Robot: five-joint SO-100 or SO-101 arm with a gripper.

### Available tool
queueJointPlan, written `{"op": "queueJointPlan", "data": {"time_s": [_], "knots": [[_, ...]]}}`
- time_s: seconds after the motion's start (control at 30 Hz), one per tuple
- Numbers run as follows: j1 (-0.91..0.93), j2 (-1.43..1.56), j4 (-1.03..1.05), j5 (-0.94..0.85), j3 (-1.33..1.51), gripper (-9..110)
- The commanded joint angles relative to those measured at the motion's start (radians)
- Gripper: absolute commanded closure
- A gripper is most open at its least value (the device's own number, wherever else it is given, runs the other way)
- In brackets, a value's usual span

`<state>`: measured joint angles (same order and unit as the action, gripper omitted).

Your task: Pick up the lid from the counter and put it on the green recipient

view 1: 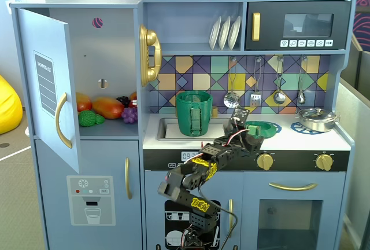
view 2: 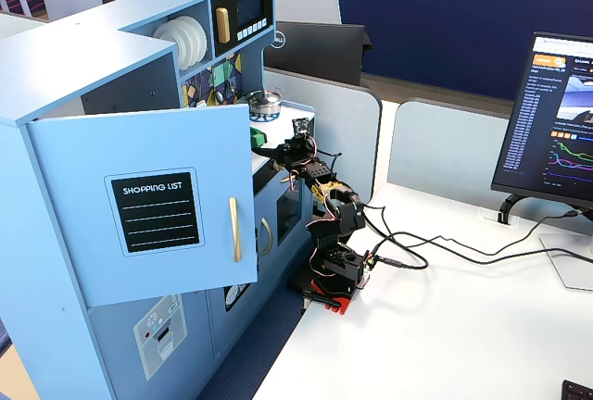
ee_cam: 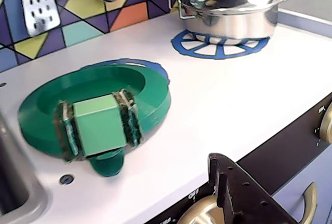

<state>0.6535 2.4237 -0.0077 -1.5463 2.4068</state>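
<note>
Resting on the white counter [ee_cam: 228,105] of a toy kitchen, the lid [ee_cam: 98,99] is seen in the wrist view with its light green knob [ee_cam: 98,125] clear of the fingers of the gripper [ee_cam: 98,126]. The green recipient [view 1: 193,113] is shown standing in the sink [view 1: 166,128], left of the lid in a fixed view, and a silver pot [ee_cam: 233,11] is seen on the blue burner to the right
</note>
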Motion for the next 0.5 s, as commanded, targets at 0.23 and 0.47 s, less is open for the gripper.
{"op": "queueJointPlan", "data": {"time_s": [0.23, 0.47], "knots": [[-0.008, -0.222, -0.055, -0.020, -0.279, 50], [-0.034, -0.318, -0.077, -0.040, -0.342, 52]]}}
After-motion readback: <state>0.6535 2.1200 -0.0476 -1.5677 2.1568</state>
